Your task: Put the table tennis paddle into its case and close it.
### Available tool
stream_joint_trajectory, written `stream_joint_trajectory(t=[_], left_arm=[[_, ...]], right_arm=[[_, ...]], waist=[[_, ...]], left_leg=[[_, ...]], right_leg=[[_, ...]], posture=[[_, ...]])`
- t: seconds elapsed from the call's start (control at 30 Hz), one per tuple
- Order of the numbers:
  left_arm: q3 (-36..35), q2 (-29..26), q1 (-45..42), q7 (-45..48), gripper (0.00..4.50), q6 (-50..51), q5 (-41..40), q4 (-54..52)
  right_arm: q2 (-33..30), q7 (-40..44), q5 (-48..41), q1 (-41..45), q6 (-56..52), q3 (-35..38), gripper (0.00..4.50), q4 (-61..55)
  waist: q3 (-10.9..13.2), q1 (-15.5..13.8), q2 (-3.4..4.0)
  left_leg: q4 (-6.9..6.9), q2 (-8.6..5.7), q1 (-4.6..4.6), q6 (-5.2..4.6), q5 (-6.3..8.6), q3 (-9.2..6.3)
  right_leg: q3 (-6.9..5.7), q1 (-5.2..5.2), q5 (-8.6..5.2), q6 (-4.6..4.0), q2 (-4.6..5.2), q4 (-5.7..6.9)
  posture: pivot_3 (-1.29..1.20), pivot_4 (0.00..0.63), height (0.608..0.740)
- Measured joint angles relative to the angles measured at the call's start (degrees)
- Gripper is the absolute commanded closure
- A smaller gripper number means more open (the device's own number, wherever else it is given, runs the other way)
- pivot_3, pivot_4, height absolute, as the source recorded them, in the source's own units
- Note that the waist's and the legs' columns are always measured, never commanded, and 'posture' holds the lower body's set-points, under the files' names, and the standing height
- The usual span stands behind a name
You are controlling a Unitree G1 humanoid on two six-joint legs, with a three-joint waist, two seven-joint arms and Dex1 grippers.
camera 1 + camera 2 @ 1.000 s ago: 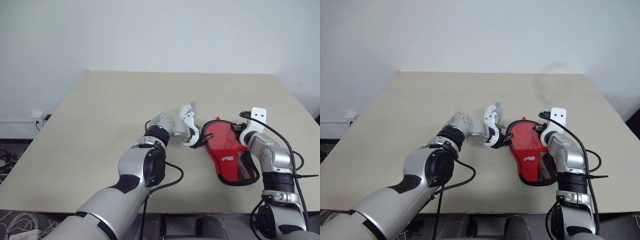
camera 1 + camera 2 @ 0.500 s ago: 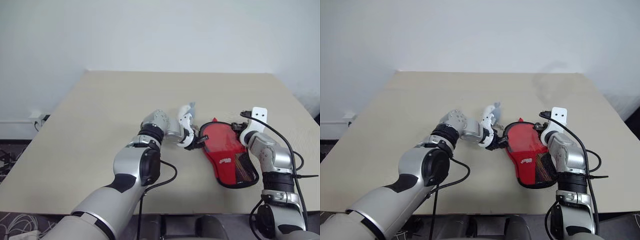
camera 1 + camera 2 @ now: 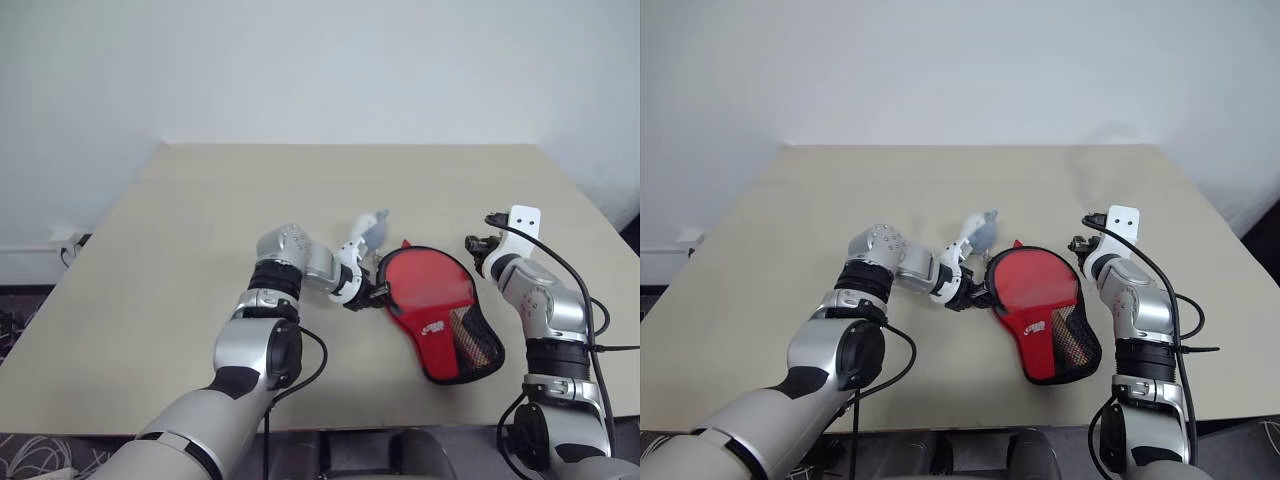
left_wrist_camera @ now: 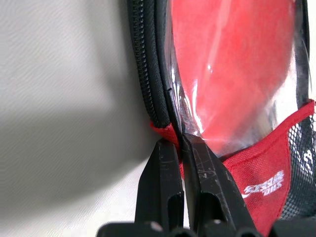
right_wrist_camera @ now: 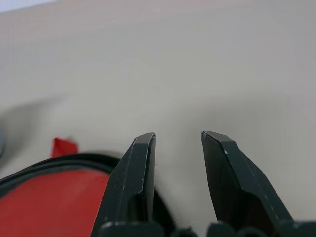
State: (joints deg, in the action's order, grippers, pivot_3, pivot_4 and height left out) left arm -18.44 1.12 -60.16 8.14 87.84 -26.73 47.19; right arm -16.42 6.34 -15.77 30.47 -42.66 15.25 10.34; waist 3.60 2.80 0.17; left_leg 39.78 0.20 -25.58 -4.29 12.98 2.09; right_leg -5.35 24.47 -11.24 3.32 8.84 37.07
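Looking down from the head cam: case (image 3: pixel 440 315) lies flat on the table (image 3: pixel 180 260), red side up, black trim round the edge, mesh pocket and white logo toward the robot's end. L gripper (image 3: pixel 372 292) sits at the case's left edge, fingers clenched tight on the rim there. R gripper (image 3: pixel 478 246) hovers just beyond the case's far right corner, apart from it, not touching. A grey-blue ball (image 3: pixel 372 231) rests just behind the L wrist, near the case's far left edge.

R eye view, same scene: case (image 3: pixel 1040 310) between the two arms, L gripper (image 3: pixel 973 297) against its left rim, R gripper (image 3: pixel 1080 245) up off its far right side.

L wrist cam: black fingers (image 4: pixel 163 187) pinched together on a red fabric tab at the case (image 4: pixel 269 173) edge, right where the black zip (image 4: pixel 145 59) ends. Through a clear shiny window beside the zip, the paddle (image 4: pixel 232 64) shows as a red face, so it's inside the case. Logo and mesh sit next to the fingers. Can't tell how far round the zip is done up.

R wrist cam: fingers (image 5: pixel 138 182) stand parted w/ bare table showing between them, holding nothing. Case (image 5: pixel 54 197) rim, black over red, curves past beside one finger; small red tab pokes out at the case's edge.
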Motion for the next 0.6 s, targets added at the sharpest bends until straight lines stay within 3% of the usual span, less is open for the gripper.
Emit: stream_joint_trajectory(t=[0.13, 0.6], left_arm=[[0.6, -1.8, 2.0, 0.6, 4.49, 2.6, -1.5, -3.0], [21.8, -19.4, 8.7, 8.8, 4.49, 3.3, -20.0, -11.3]], right_arm=[[0.0, 0.0, 0.0, 0.1, 0.3, 0.2, 2.89, 0.6], [-0.1, 0.3, 0.1, 0.7, 0.6, -0.6, 2.89, 2.4]], waist=[[0.0, 0.4, 0.0], [0.0, 0.4, 0.02]], left_leg=[[0.0, 0.1, 0.06, 0.06, -0.01, 0.03], [-0.01, 0.83, 0.13, 0.65, -0.2, 0.05]], right_leg=[[0.01, 0.01, 0.02, -0.04, -0.08, 0.04], [0.32, 0.35, 0.46, -0.78, -1.0, 0.03]], posture=[[0.0, 0.0, 0.688], [0.0, 0.0, 0.688]])
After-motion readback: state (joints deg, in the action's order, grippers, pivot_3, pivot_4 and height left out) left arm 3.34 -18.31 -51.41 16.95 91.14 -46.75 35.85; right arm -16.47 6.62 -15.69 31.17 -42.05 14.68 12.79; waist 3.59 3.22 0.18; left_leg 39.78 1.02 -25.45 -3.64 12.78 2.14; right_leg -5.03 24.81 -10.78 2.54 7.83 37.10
